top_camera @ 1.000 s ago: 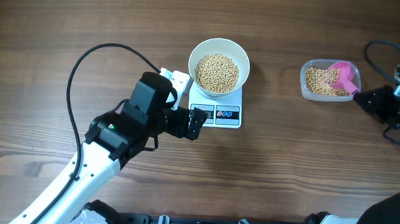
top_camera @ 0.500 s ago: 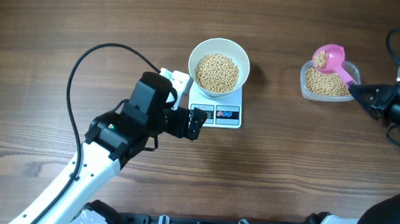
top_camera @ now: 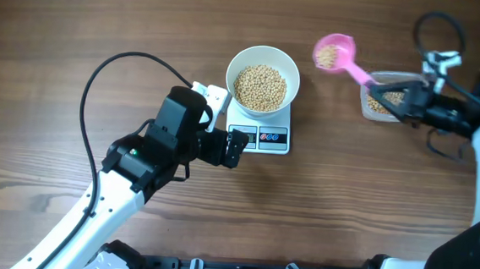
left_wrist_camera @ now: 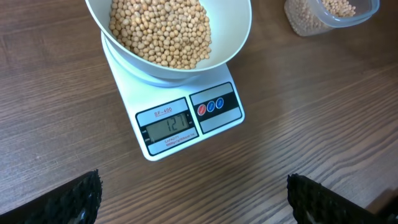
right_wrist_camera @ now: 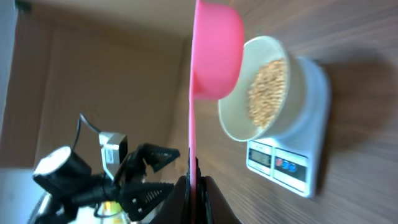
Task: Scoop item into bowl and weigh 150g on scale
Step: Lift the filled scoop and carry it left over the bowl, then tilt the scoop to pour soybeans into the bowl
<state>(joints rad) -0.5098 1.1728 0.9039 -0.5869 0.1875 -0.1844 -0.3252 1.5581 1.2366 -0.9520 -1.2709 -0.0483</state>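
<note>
While the right gripper (top_camera: 395, 100) is clamped tight on the handle of the pink scoop (top_camera: 334, 53), the scoop's cup hangs at the upper centre-right of the overhead view. It is between the tub (top_camera: 371, 103) and the bowl (top_camera: 231, 73) and apart from both. A small load of tan beans shows in the cup.

The bowl stands on the scale (top_camera: 267, 140) at upper centre and holds a mound of beans (top_camera: 260, 87) well below its rim. The display (left_wrist_camera: 168, 127), in the left wrist view, appears to read about 121, though the last digit is not sharp. The left gripper (top_camera: 239, 147) rests just below-left of the scale with its jaws wide and nothing between them.

Step in hand, as judged: carrying a scoopful to the bowl.

Recommendations:
- Keep the cup level until it is over the middle of the bowl. The right wrist view shows the rim edge-on, so tilt is hard to check from there.
- Tip slowly and let the beans trickle. The shortfall looks modest, and a full dump may overshoot.
- Keep the scoop off the bowl and scale, since contact would falsify the reading.
- Pause, and let the display settle before adding more.

Risk: round beans roll, and any that land on the table are lost to the count.
</note>
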